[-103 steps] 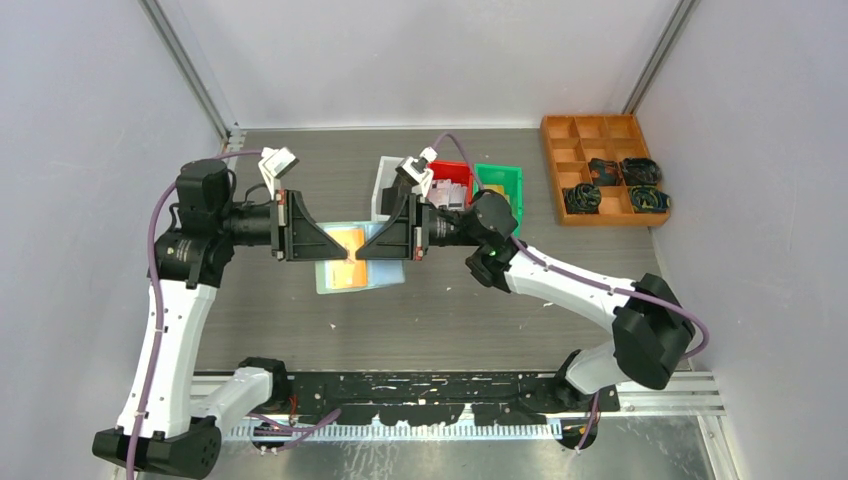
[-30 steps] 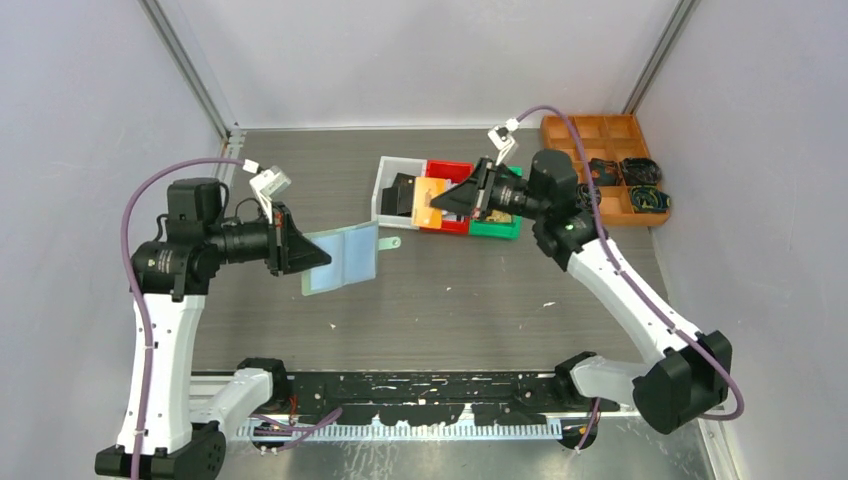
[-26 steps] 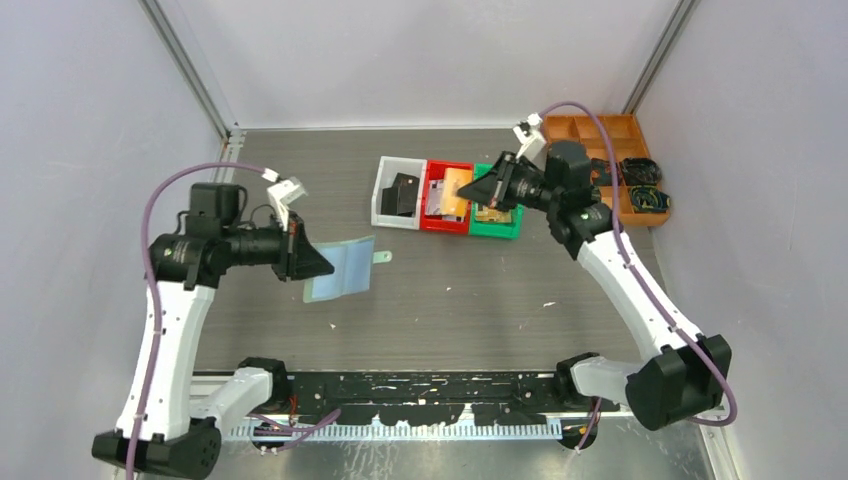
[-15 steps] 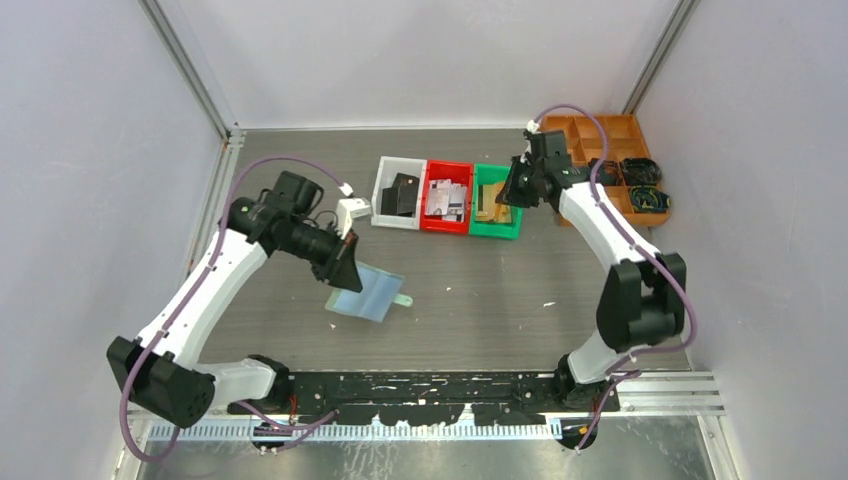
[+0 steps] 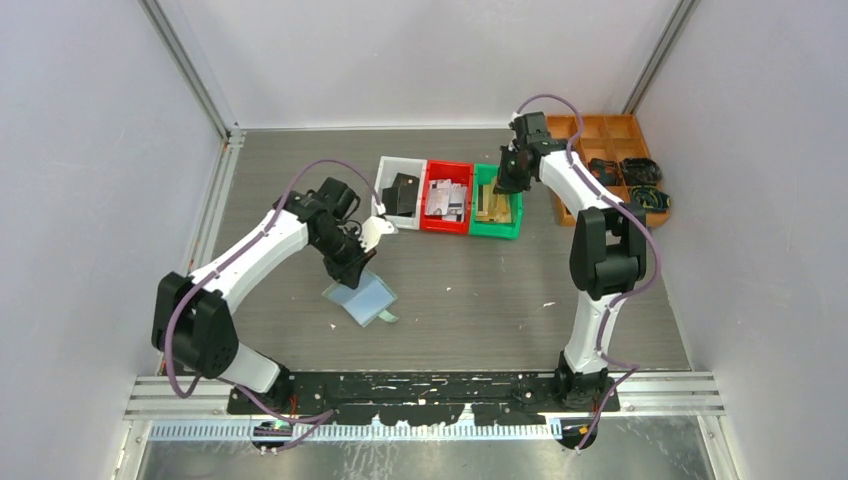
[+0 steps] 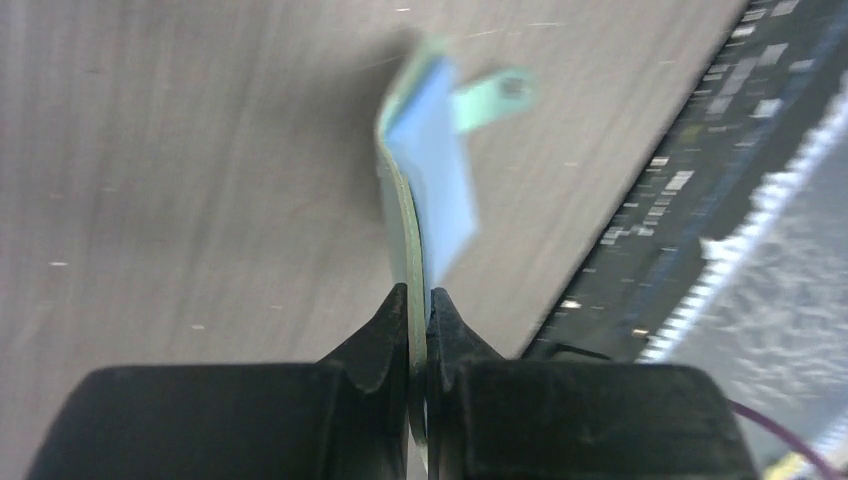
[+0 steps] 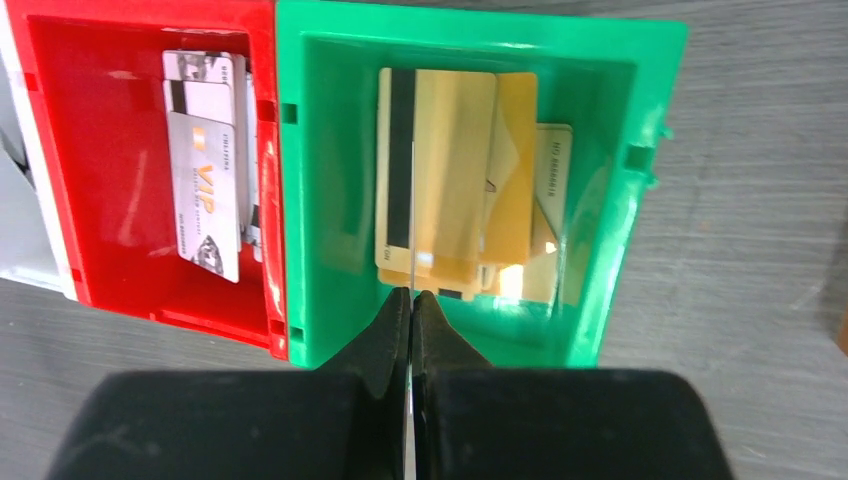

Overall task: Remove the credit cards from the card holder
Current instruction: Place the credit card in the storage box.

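Note:
The card holder point(image 5: 365, 300), pale mint-green with a small tab, is pinched at its edge by my left gripper point(image 5: 352, 272), low over the table's middle. In the left wrist view it runs edge-on point(image 6: 408, 210) from my shut gripper point(image 6: 420, 300), with the tab point(image 6: 495, 95) at its far end. My right gripper point(image 5: 503, 180) hangs over the green bin point(image 5: 497, 234), shut on a credit card seen only as a thin edge point(image 7: 412, 180) between its tips point(image 7: 411, 297). Several gold cards point(image 7: 455, 170) lie in the green bin point(image 7: 470, 25).
The red bin point(image 7: 140, 15) holds silver-grey cards point(image 7: 205, 165); it also shows from above point(image 5: 445, 229). The white bin point(image 5: 395, 224) holds black cards. An orange compartment tray point(image 5: 590, 130) with black coiled cables stands at the back right.
My left arm lowered the holder over the table's middle. My right gripper carried the gold card from the holder to over the green bin.

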Controlling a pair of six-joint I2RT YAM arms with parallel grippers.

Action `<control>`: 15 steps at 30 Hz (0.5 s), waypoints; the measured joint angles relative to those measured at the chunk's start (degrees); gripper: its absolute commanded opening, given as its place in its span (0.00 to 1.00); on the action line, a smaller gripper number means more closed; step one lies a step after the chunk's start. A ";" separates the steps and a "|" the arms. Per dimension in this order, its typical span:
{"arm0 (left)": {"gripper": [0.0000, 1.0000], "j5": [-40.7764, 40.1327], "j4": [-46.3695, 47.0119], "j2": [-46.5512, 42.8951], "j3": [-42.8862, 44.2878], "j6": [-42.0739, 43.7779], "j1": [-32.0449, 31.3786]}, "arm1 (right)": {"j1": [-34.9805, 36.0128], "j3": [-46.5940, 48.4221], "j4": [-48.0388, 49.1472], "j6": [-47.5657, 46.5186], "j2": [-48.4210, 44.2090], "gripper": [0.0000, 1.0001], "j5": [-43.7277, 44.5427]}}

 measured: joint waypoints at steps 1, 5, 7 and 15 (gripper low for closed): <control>0.00 -2.47 1.40 1.09 -0.17 1.38 -0.15 | -0.02 0.50 0.17 0.02 0.72 0.01 -0.94; 0.00 -11.39 7.06 3.43 -1.95 5.11 -1.20 | -0.02 1.84 0.20 0.22 3.37 0.12 -3.85; 0.00 -16.52 11.21 3.61 -3.91 6.32 -2.54 | -0.02 2.51 0.15 0.37 5.05 0.15 -4.24; 0.00 -37.33 31.06 3.37 -14.58 12.09 -10.54 | 0.66 3.32 -0.76 0.50 7.54 0.42 -1.27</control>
